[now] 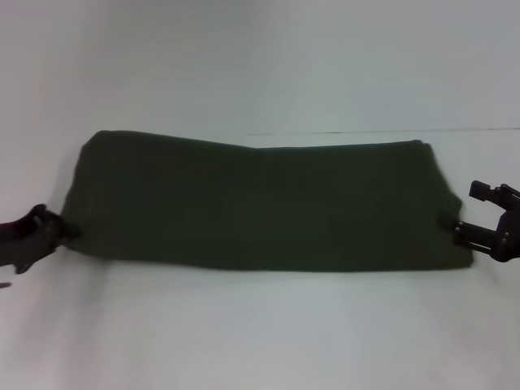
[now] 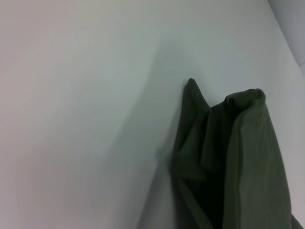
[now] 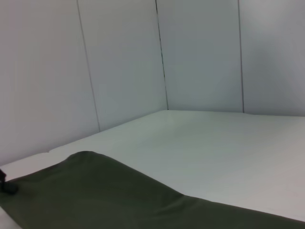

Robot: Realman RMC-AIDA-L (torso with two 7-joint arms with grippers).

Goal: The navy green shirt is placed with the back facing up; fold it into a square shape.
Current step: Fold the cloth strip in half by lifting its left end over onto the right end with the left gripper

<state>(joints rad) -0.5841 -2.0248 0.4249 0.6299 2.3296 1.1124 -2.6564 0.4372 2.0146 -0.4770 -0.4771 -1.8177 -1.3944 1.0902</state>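
The navy green shirt [image 1: 260, 203] lies on the white table as a long, flat folded band running left to right, plain side up. My left gripper [image 1: 65, 231] sits low at the band's left end, touching its edge. The left wrist view shows that end of the shirt [image 2: 238, 162] bunched in creased layers with one corner poking out. My right gripper [image 1: 470, 211] stands open at the band's right end, its lower fingertip at the cloth's edge and nothing between its fingers. In the right wrist view the shirt [image 3: 109, 195] stretches flat across the table.
The white table [image 1: 260, 325] carries nothing but the shirt. Bare surface lies in front of the band and behind it. Pale wall panels [image 3: 200, 52] close off the table's far side.
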